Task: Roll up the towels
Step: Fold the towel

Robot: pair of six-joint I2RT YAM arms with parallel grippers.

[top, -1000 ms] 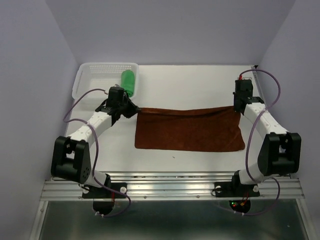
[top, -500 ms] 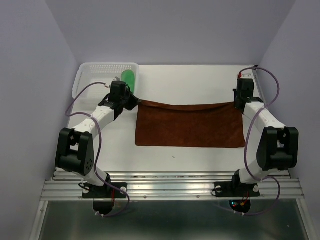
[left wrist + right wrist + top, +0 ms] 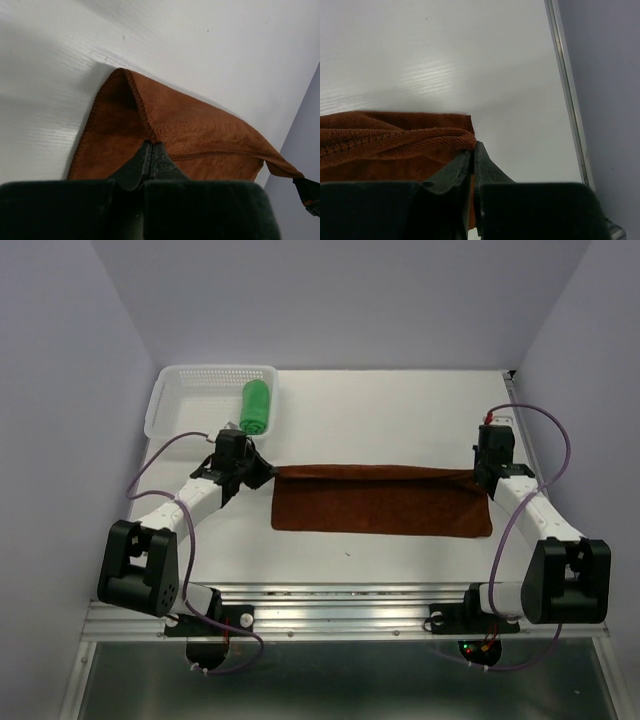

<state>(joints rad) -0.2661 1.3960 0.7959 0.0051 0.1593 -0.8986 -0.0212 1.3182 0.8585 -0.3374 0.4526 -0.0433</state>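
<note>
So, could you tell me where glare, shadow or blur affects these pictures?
Top external view: even light, sharp, shadows soft. Left wrist view: the left gripper is dark and blurred, the rust towel sharp, a broad shadow on the table at left. Right wrist view: streaky glare on the table above the towel, the right gripper blurred too.

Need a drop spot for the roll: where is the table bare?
Bare: the far strip between basket and right wall, beyond the rust towel; also the near strip before it. Crowded: its far corners, pinched by left gripper and right gripper.
</note>
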